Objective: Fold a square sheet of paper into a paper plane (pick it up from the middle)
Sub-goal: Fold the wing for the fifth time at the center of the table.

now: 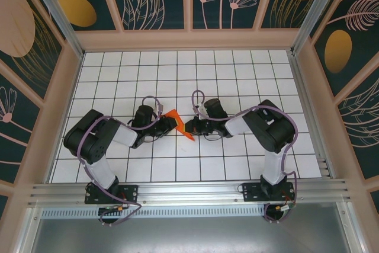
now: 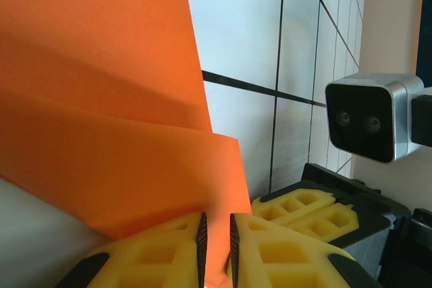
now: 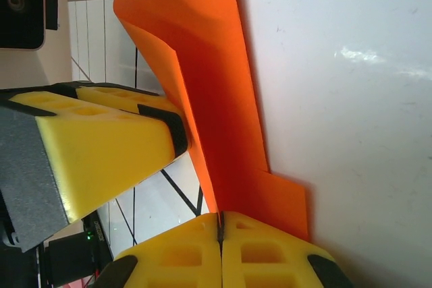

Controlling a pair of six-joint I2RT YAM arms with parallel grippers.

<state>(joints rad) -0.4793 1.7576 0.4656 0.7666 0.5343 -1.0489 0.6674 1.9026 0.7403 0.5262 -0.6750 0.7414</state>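
**Figure.** Partly folded orange paper (image 1: 176, 118) between the two arms at the middle of the desk (image 1: 237, 69).

The left end effector (image 2: 216, 228) was part open at one flap's lower edge. The right end effector (image 3: 221, 220), pressed together, pinched the opposite corner (both end effectors sat near the paper's margin). A clean crease would likely need equal tension, with edges aligned before pressing.
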